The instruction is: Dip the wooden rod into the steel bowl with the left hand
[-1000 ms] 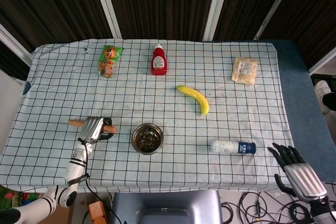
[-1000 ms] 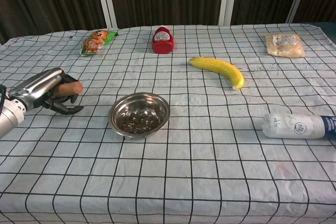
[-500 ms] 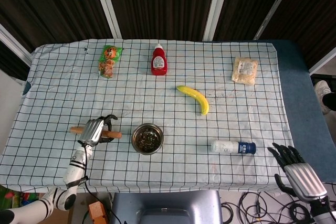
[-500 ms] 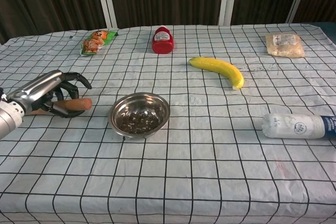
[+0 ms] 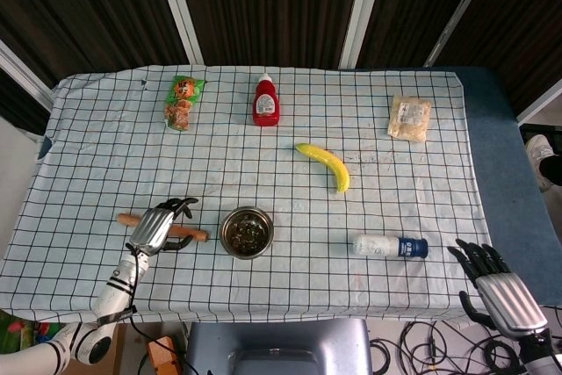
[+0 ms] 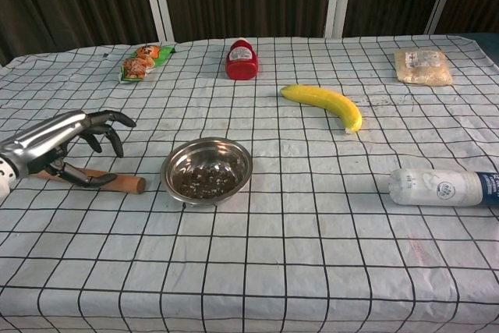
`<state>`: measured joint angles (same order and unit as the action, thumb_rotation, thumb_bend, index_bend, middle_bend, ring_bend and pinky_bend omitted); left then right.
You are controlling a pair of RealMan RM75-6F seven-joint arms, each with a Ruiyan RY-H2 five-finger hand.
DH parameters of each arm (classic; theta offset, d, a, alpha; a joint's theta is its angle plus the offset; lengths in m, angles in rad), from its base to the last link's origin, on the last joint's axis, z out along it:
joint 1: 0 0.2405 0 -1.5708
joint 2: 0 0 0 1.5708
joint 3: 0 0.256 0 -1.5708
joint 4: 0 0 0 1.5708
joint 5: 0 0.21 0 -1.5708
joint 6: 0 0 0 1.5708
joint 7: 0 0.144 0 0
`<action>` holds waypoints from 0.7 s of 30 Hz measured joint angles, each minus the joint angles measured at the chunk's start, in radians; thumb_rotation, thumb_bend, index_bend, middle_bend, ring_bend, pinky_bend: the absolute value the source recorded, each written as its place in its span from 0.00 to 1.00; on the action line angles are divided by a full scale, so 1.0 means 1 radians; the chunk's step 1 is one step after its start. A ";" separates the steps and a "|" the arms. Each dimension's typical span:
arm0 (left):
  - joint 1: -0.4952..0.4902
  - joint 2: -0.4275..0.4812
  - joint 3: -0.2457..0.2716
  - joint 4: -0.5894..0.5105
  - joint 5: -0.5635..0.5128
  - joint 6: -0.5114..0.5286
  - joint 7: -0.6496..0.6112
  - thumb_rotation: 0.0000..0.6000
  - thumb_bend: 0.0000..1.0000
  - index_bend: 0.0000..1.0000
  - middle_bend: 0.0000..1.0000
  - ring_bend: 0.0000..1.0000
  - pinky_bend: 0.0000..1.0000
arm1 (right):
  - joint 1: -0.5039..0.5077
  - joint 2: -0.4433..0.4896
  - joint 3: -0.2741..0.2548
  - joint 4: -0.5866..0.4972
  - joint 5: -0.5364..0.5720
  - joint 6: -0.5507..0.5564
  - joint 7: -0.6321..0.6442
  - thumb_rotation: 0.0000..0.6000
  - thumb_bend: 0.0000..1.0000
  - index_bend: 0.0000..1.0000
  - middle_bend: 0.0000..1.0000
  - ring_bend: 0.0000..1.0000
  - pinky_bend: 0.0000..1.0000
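Observation:
The wooden rod (image 5: 198, 234) (image 6: 121, 182) lies flat on the checked cloth, just left of the steel bowl (image 5: 247, 210) (image 6: 244, 157). Its right end stops short of the bowl's rim. My left hand (image 5: 156, 225) (image 6: 61, 139) hovers over the rod's middle with fingers spread and holds nothing. The thumb curls down close to the rod. Dark bits lie in the bowl. My right hand (image 5: 493, 285) shows only in the head view, off the table's front right corner, fingers apart and empty.
A yellow banana (image 5: 325, 165) (image 6: 323, 103) lies right of centre, a white bottle with a blue cap (image 5: 389, 246) (image 6: 437, 186) at the front right. A red ketchup bottle (image 5: 265, 101), a green snack bag (image 5: 182, 100) and a pale packet (image 5: 409, 118) lie along the back.
The left hand gripped the rod a second ago. It has since opened its fingers and drawn back a little, and the rod now lies on the cloth, nearer the bowl.

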<state>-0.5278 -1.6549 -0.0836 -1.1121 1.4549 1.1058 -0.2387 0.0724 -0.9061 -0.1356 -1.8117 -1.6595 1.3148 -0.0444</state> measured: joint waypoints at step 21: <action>0.367 0.451 0.235 -0.425 0.245 0.520 0.240 1.00 0.37 0.00 0.04 0.00 0.00 | -0.015 -0.052 0.021 -0.003 0.057 0.006 -0.116 1.00 0.48 0.00 0.00 0.00 0.00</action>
<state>-0.1603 -1.2042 0.1518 -1.5367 1.6997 1.6262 0.0010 0.0571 -0.9577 -0.1145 -1.8146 -1.6028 1.3207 -0.1600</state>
